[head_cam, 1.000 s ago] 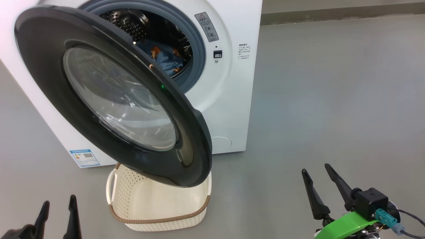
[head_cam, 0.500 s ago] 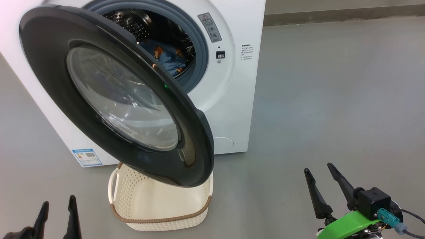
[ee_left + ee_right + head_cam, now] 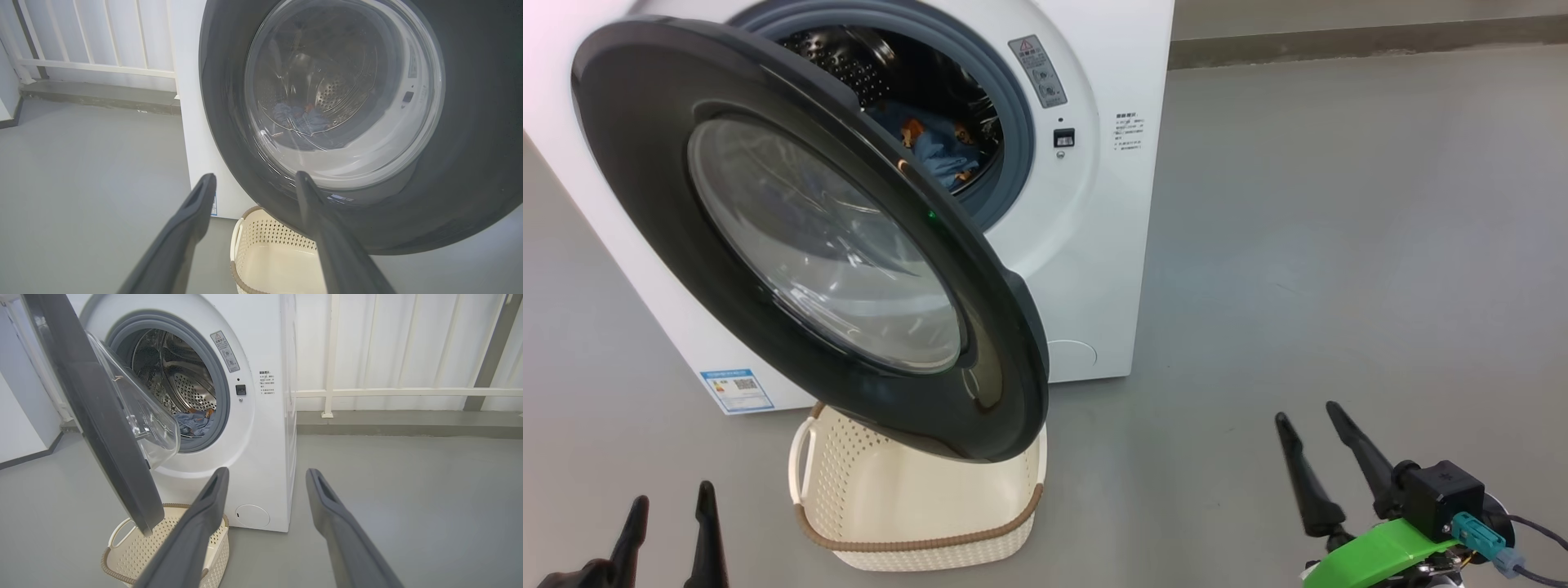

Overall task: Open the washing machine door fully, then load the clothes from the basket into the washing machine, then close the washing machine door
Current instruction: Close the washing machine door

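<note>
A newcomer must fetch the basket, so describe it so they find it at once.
Find the big white washing machine with its round black-rimmed door swung open. On the grey floor below that door sits the basket. It is small, cream-white and perforated, with a brown woven-look rim.

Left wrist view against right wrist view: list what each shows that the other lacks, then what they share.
Left wrist view: the washing machine door seen face-on from outside, the clothes seen through its glass, the open left tool. Right wrist view: the door edge-on, the steel drum seen directly, a round flap, the open right tool. Both: the clothes in the washing machine, the basket below the door, a white railing, grey floor.
</note>
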Available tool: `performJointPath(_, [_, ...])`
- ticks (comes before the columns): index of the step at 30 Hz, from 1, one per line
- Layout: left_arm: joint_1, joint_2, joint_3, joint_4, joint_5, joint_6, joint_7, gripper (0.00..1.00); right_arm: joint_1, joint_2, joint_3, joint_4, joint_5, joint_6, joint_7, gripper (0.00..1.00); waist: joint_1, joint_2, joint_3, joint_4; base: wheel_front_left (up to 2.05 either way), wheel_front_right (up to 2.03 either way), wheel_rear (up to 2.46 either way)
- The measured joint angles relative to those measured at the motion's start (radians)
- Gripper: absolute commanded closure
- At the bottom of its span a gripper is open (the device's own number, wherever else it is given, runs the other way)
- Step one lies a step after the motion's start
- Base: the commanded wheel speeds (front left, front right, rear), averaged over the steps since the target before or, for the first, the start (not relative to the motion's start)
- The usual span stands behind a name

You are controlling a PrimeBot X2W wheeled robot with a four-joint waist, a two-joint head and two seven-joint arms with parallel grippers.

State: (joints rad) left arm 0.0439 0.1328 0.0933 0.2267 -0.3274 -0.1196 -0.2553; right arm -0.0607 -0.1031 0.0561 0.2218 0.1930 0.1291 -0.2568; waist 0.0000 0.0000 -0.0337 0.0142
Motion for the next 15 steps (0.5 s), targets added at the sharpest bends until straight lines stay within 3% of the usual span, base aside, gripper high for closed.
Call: performJointPath(15, [0.0, -0.009, 0.008, -0.003, 0.016, -0.004, 0.0, 0.0, 0.0, 0.002, -0.009, 0.0, 0.0, 0.0, 0.0, 1.0, 0.0, 0.0, 0.003, 0.01, 0.0, 0.0, 0.0])
